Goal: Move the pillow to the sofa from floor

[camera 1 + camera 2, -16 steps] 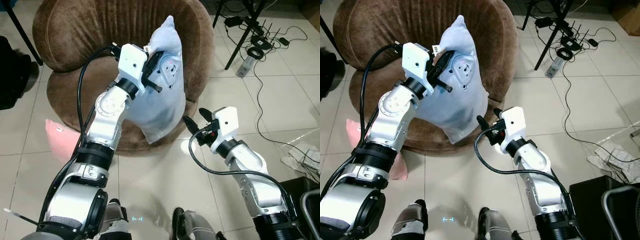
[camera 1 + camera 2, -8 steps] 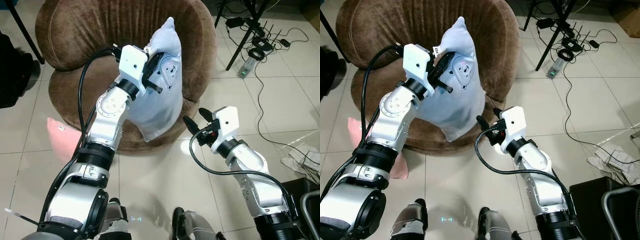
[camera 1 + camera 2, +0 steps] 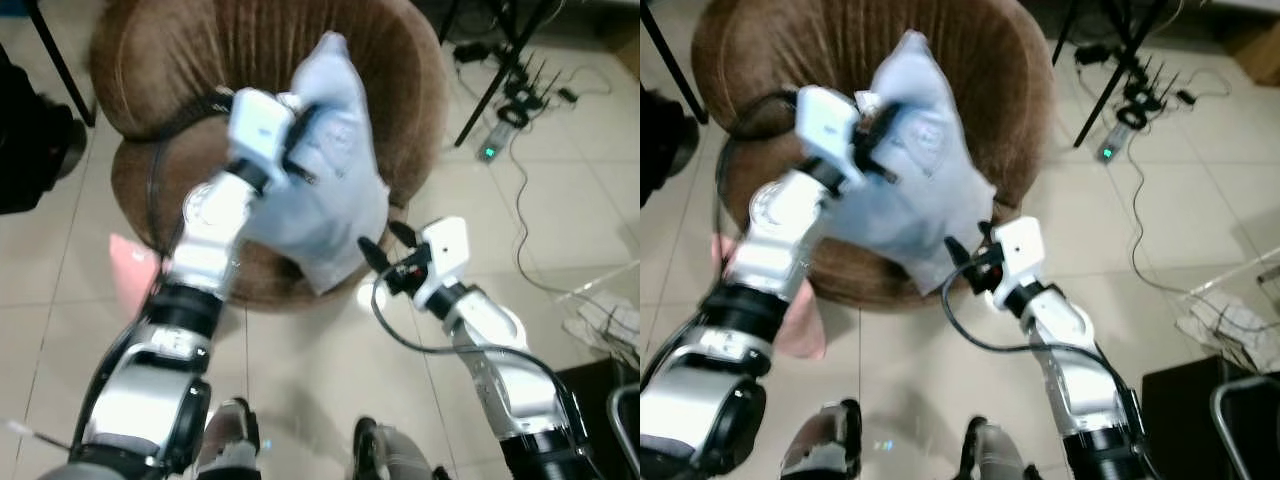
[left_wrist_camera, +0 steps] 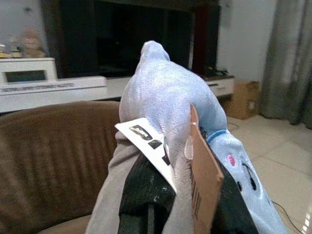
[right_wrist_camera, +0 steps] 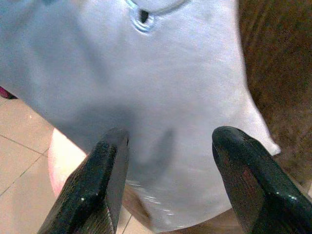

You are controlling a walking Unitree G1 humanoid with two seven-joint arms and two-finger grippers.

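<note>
The left gripper (image 3: pixel 300 150) clamps the pale blue pillow (image 3: pixel 335 190) over the brown sofa (image 3: pixel 200 60); the right gripper (image 3: pixel 383 240), fingers spread, seemingly sits just below its blurred corner.

My left arm reaches up to the upper centre of the frame, left gripper (image 3: pixel 300 140) with jaws clamped tight. My right arm stretches forward at lower right, right gripper (image 3: pixel 383 243) with jaws spread wide.
</note>
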